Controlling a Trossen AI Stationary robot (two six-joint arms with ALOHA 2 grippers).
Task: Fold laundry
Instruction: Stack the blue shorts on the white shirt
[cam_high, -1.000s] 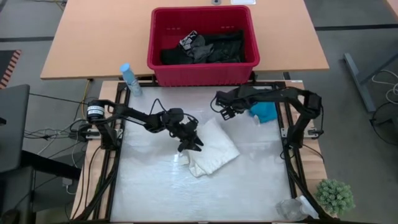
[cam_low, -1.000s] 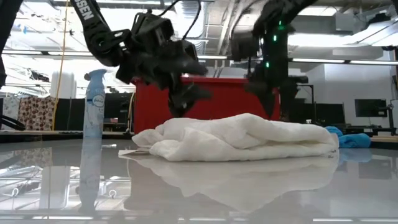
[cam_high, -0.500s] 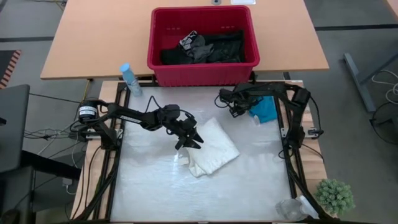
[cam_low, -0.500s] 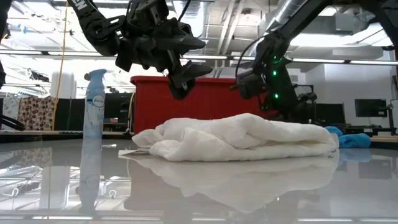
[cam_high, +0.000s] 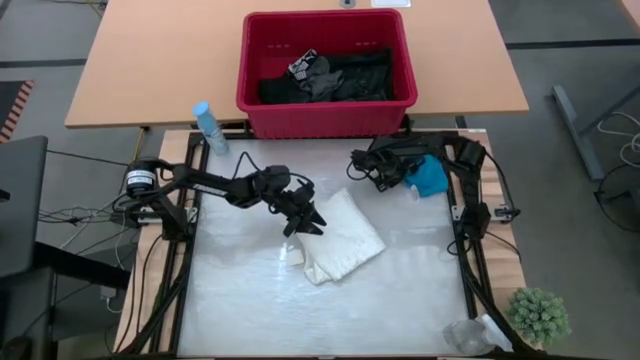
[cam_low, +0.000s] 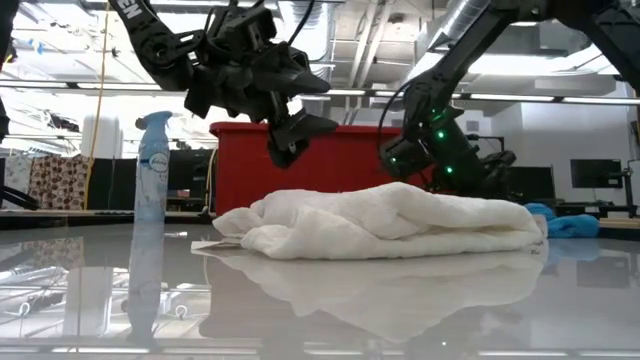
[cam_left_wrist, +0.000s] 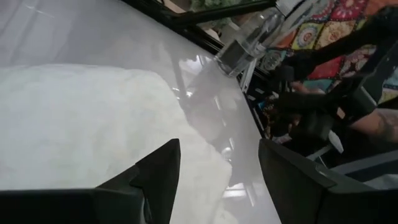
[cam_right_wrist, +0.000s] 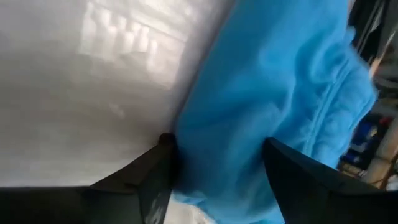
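Glossy white tabletop (cam_high: 400, 300) (red basket (cam_high: 325, 105) behind) under both spread, empty tools.

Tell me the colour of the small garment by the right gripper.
Teal blue small garment, clearest in the right wrist view.

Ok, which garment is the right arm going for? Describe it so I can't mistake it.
Find the red basket at the back of the table. In front of its right corner lies a small teal garment, with the right end effector open at its edge. It is the only bright blue-green piece; the white garment lies mid-table.
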